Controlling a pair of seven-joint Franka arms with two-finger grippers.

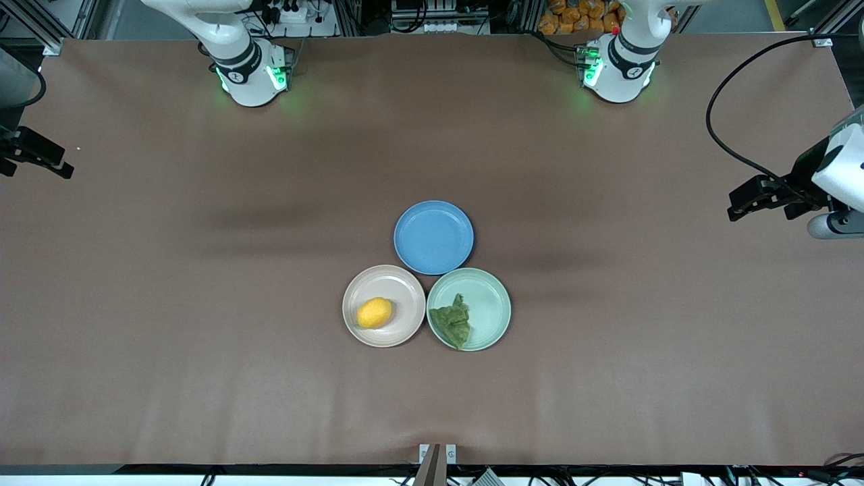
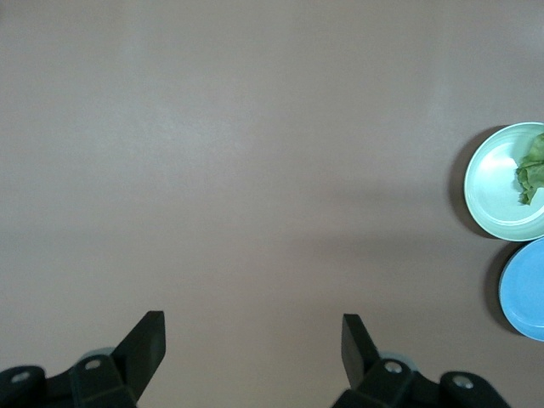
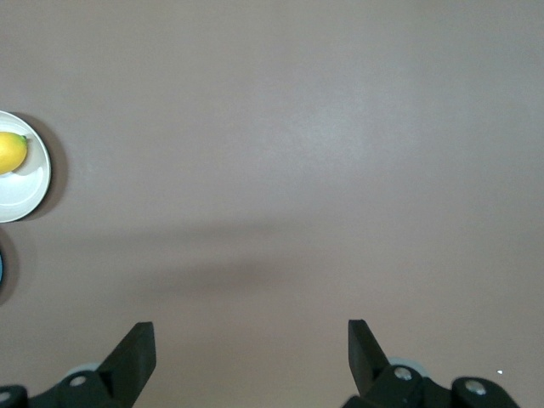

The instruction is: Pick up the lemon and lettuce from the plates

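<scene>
Resting on the beige-cream plate (image 1: 384,306), the small yellow lemon (image 1: 374,313) neighboured the wrinkly green lettuce (image 1: 453,321) on the mint plate (image 1: 469,309); left gripper (image 2: 252,342) and right gripper (image 3: 252,349) hung apart over the bench's (image 1: 202,337) ends.

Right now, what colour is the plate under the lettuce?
Pale mint green; the plate holding the lettuce shows best in the front view.

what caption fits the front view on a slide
Lemon on beige plate, lettuce on mint plate, blue plate bare.
</scene>
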